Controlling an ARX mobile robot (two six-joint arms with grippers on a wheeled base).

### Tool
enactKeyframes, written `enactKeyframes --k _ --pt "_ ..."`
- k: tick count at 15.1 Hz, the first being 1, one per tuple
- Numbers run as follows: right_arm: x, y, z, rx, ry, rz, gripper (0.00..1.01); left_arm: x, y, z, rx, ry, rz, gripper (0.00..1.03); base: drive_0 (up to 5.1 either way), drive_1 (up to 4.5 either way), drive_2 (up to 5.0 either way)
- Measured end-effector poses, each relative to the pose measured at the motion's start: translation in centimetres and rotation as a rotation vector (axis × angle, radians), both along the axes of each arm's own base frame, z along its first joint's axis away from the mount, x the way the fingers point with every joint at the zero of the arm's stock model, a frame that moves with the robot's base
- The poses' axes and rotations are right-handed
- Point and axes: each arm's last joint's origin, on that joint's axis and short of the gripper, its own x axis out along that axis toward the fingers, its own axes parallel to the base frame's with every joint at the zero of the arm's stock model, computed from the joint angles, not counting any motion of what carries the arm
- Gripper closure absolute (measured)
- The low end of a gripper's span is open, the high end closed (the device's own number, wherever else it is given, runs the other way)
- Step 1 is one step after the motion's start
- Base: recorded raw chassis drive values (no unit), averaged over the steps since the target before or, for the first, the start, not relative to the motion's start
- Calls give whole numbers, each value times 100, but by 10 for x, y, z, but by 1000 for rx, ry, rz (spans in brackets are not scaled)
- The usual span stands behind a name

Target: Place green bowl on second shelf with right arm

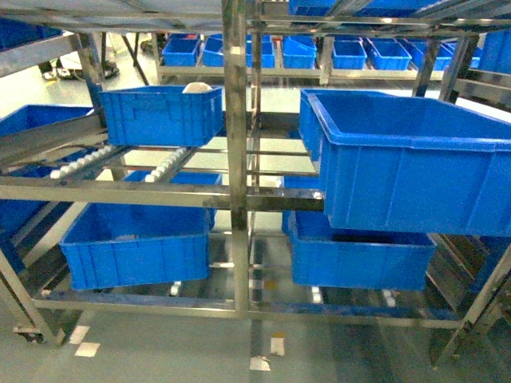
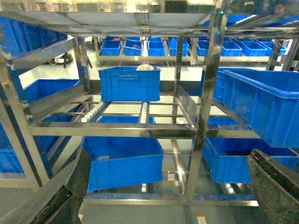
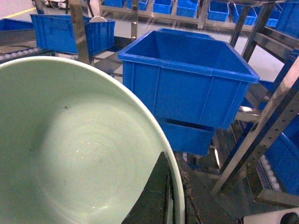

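The pale mint-green bowl (image 3: 70, 149) fills the lower left of the right wrist view, held in the air. My right gripper (image 3: 175, 189) is shut on its rim, with one dark finger (image 3: 156, 196) inside the bowl and the other outside. Beyond it, the large deep blue crate (image 3: 187, 88) stands on the second shelf (image 1: 160, 193) of the steel rack, at the right in the head view, crate (image 1: 415, 163). My left gripper (image 2: 170, 186) is open with nothing in it, facing the rack from a distance. Neither gripper shows in the head view.
A smaller blue crate (image 1: 162, 114) with a pale round object (image 1: 197, 86) in it sits at the left of the same tier, on white rollers. Two more blue crates (image 1: 136, 243) sit on the bottom tier. A steel upright (image 1: 236, 159) splits the rack's bays. Further racks of crates stand behind.
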Motion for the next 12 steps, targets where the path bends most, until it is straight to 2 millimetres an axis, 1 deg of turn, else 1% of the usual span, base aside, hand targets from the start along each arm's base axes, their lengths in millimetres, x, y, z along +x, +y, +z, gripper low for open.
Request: enactKeyframes --k 8,12 --pt "0 0 0 0 -1 0 99 0 0 0 0 -2 0 5 -5 403 -414" --pt "0 0 0 0 3 -1 99 0 0 0 0 4 1 5 0 0 0"
